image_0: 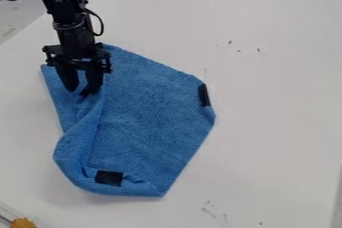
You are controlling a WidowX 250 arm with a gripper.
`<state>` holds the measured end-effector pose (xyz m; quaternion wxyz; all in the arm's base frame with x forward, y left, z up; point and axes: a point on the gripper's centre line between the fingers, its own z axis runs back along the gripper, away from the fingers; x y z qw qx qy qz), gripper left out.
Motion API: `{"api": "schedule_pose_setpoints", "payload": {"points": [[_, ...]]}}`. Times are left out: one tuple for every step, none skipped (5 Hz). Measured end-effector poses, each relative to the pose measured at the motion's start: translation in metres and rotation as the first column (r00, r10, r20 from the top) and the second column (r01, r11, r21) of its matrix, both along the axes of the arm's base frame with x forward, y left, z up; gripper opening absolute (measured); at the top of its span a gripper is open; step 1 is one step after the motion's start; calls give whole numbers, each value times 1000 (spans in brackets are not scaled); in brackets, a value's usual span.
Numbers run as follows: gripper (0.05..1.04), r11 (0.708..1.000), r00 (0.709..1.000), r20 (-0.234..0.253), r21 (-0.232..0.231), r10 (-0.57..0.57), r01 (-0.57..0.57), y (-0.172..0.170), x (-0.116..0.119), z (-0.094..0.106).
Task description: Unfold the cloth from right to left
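A white table carries a blue cloth, partly folded over itself, with black patches along two edges. Small dark marks speckle the tabletop beside it.

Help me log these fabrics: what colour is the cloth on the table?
The cloth is blue, with black patches near its edges, as the camera view shows.

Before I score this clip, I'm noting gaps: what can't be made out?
All in the camera view:
Cloth directly behind the gripper: covered by it.
Inside of the lower-left fold: hidden by the cloth's top layer.
Orange item, lower left: cut off by the bottom edge.
Specks on the table: too small to identify.
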<state>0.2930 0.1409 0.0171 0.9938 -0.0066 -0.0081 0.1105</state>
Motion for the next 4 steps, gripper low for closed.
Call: {"api": "schedule_pose_setpoints", "payload": {"points": [[824, 1000, 1000, 1, 1, 0, 0, 0, 0, 0], [515, 1000, 1000, 7, -7, -4, 4, -1, 1, -1], [244, 1000, 1000, -3, -17, -5, 5, 0, 0, -6], [97, 1000, 1000, -4, -19, 2, -2, 2, 0, -8]]}}
